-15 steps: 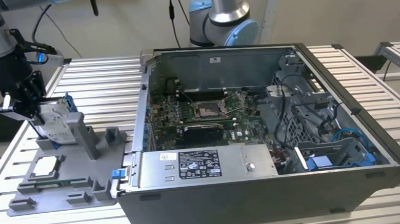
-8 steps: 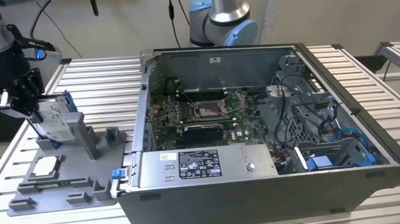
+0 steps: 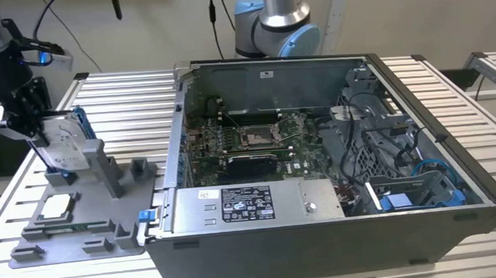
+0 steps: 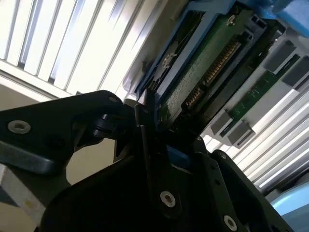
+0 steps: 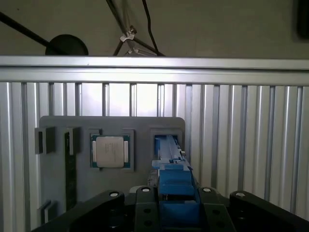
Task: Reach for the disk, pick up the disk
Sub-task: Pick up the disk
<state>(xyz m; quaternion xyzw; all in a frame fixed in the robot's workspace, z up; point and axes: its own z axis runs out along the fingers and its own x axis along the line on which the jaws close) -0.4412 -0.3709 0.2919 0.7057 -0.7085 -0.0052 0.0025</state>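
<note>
Fingers [image 5: 144,205] closed on the disk [image 5: 174,182]. In the first wrist view they sit one on each side of its blue carrier end with no gap showing, so I judge this a firm grip rather than a hover. In the exterior view the gripper [image 3: 33,125] is at the disk's [image 3: 62,143] upper end, coming in from the exterior view's left. Key relation: the disk stands on end with its long axis near upright, leaning a little. Its labelled face turns toward the exterior camera, and it runs straight down from the fingers to a slot in the grey fixture tray [image 3: 32,246]. Its lower end is at the slot posts; I cannot tell whether it has cleared them. The tray lies on the slatted table [image 3: 126,94] near the table's edge at the exterior view's left, and the disk is at the tray's far edge. In the second wrist view the disk [image 4: 203,72] shows its green board side and blue rail. The small square chip [image 5: 111,151] sits in its own tray pocket just beside the disk slot, apart from the fingers. The open computer case [image 3: 322,256] takes up the middle of the table, well apart from the gripper. Writing: white label on the disk and a black-white label on the grey box in the case, neither legible.
</note>
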